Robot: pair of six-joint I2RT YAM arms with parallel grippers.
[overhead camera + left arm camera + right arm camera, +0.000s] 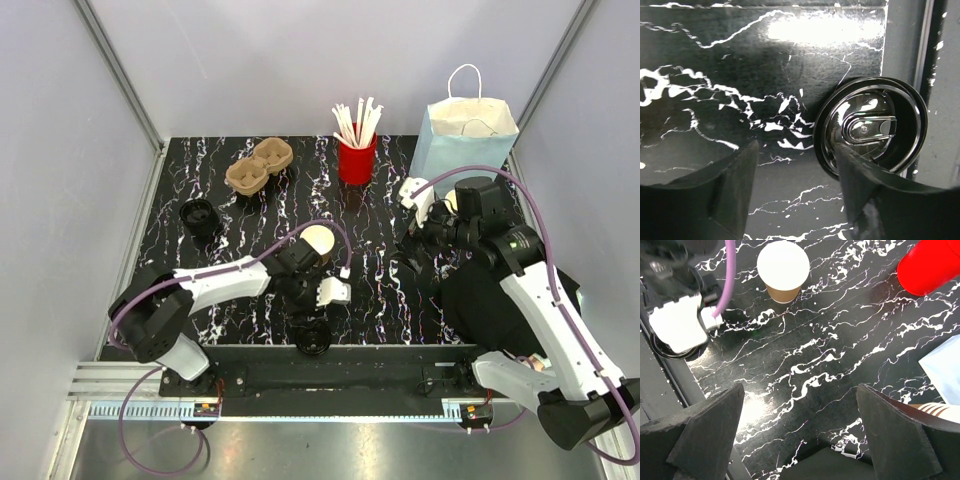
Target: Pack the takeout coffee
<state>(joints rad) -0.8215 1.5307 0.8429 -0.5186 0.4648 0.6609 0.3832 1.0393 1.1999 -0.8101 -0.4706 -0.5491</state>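
The takeout coffee, a small tan paper cup (317, 241) with a white open top, stands near the middle of the table; it also shows at the top of the right wrist view (783, 271). My left gripper (308, 316) is just in front of it, open and empty, pointing down beside a shiny black lid (872, 127) at the table's front edge; the right finger (860, 185) overlaps the lid's rim. My right gripper (800, 440) is open and empty above bare table, well right of the cup (412, 240). The pale blue paper bag (465, 135) stands at the back right.
A red cup of white sticks (357, 150) stands at the back centre. A brown pulp cup carrier (260, 165) lies at the back left, and a black lid stack (200, 216) sits left of centre. A black mass (490, 300) lies under my right arm.
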